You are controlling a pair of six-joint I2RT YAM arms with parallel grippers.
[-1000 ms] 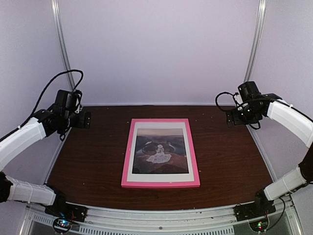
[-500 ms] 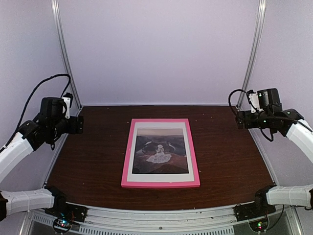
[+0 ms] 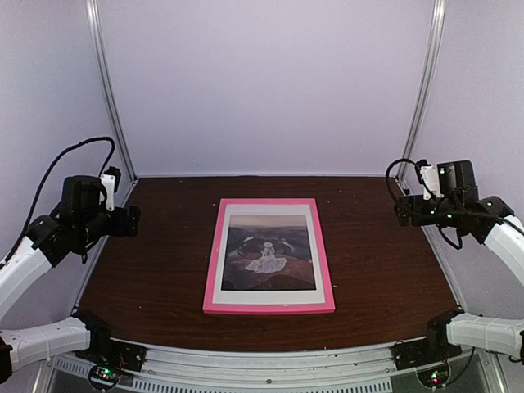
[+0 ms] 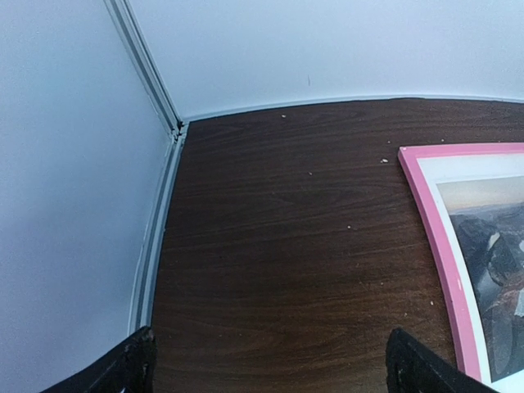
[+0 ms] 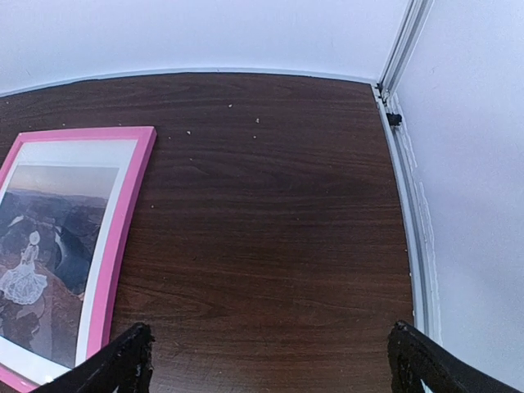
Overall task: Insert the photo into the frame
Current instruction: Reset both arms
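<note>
- The left pincer [image 3: 129, 219] hung over the left margin of the bench [image 3: 147, 278], its jaws spread wide and holding nothing. In its own wrist view only bare wood lay between the fingertips [image 4: 135, 364].
- The right pincer [image 3: 404, 211] mirrored it over the right margin, likewise spread and empty.
- The frame [image 3: 211, 270] lay flat, pink face up, between the two pincers and well apart from both, to the right of the left pincer and to the left of the right one. Neither arm was plainly nearer.
- Its long axis ran from the near edge toward the back wall, so each pincer faced a long side bar broadside rather than a short end.
- The photo [image 3: 268, 252] sat inside the frame, picture side up, its white margin showing within the pink bars all round, on the same long axis.
- On that showing the photo looked already seated. Any coming move would mean reaching inward across the bare bench toward a long bar, and none seemed called for.
</note>
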